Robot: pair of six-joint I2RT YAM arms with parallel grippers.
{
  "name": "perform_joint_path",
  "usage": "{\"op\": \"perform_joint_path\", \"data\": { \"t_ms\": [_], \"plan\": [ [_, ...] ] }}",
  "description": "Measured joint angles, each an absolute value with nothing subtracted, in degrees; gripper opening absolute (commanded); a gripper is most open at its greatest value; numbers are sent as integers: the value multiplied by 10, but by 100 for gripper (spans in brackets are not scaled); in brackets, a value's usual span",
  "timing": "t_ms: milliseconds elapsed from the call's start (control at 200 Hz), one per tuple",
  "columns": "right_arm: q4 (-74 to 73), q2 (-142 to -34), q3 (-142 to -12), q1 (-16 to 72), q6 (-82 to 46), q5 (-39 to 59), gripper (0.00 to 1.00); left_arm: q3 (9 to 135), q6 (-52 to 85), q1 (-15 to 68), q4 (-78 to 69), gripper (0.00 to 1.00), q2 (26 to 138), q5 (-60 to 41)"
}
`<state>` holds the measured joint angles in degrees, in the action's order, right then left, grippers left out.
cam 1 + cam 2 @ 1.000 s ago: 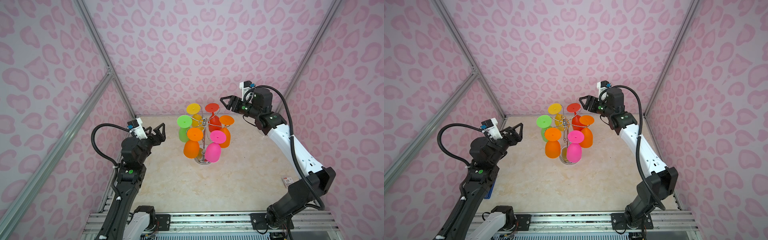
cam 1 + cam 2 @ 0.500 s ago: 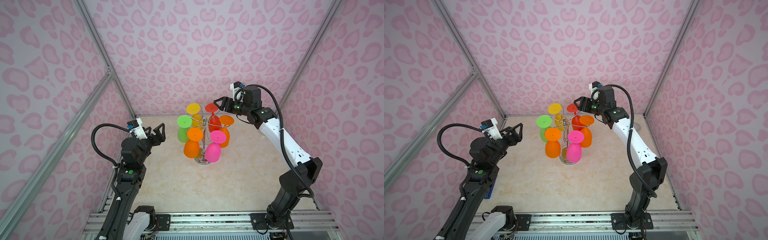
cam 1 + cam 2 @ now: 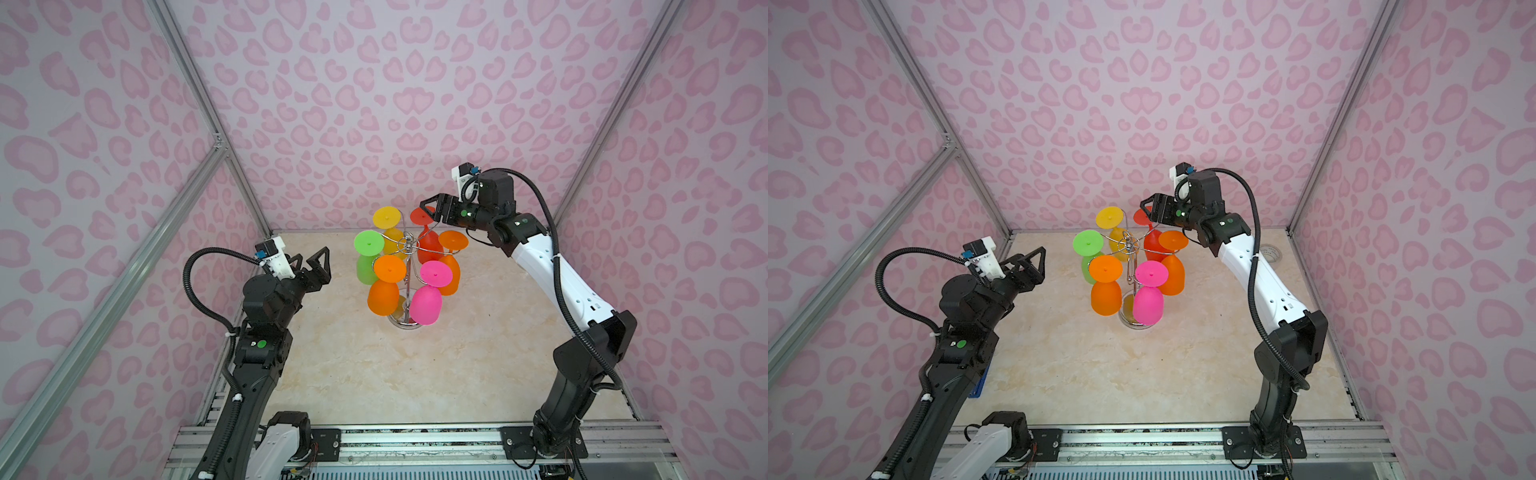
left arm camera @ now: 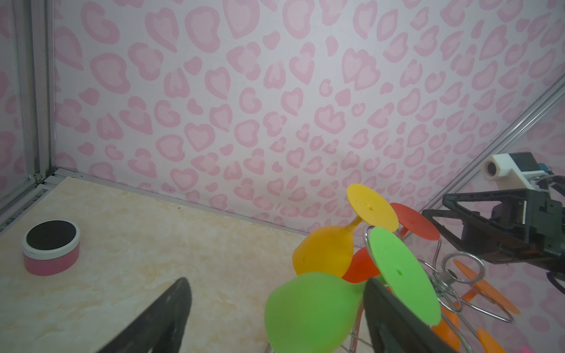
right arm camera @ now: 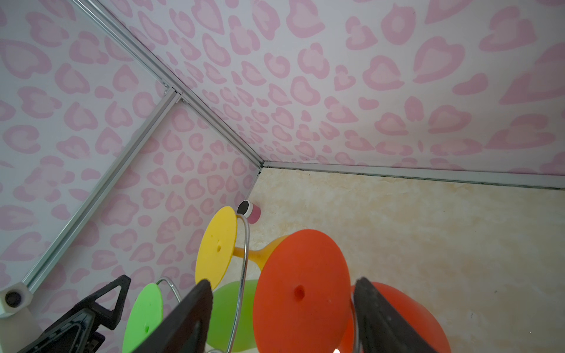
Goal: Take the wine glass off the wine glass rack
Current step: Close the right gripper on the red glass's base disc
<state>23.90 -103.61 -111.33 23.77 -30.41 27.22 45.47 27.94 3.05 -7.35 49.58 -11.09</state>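
Note:
The wine glass rack (image 3: pixel 409 266) (image 3: pixel 1133 266), a chrome wire stand, rises mid-table with several coloured glasses hanging bowl-down. My right gripper (image 3: pixel 428 210) (image 3: pixel 1148 210) (image 5: pixel 282 284) is open at the rack's far right side. The round foot of the red wine glass (image 3: pixel 430 245) (image 3: pixel 1152 245) (image 5: pixel 301 290) lies between its fingers, close to one finger and apart from the other. My left gripper (image 3: pixel 311 259) (image 3: pixel 1030 259) (image 4: pixel 276 284) is open, left of the rack. It is level with the green glass (image 3: pixel 369 242) (image 4: pixel 312 311) and holds nothing.
A pink tin with a black lid (image 4: pixel 51 244) (image 5: pixel 249 211) stands in the back left corner. A roll of tape (image 3: pixel 1268 252) lies at the back right. A blue object (image 3: pixel 980 382) shows under the left arm. Yellow, orange and pink glasses crowd the rack.
My right gripper has moved left and down to the rack, and the red glass's foot now sits between its fingers. The left arm has stayed still.

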Motion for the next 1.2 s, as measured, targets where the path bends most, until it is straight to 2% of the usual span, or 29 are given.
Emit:
{"op": "perform_joint_path", "data": {
  "t_ms": [260,570,1200],
  "plan": [
    [239,-1037,-1112,243,-304,277,71,454,278,30,-74,90,496,-109],
    [229,-1030,-1095,243,-304,280,63,454,278,30,-74,90,498,-109],
    [254,-1030,-1100,243,-299,270,40,454,278,30,-74,90,506,-109]
  ]
}}
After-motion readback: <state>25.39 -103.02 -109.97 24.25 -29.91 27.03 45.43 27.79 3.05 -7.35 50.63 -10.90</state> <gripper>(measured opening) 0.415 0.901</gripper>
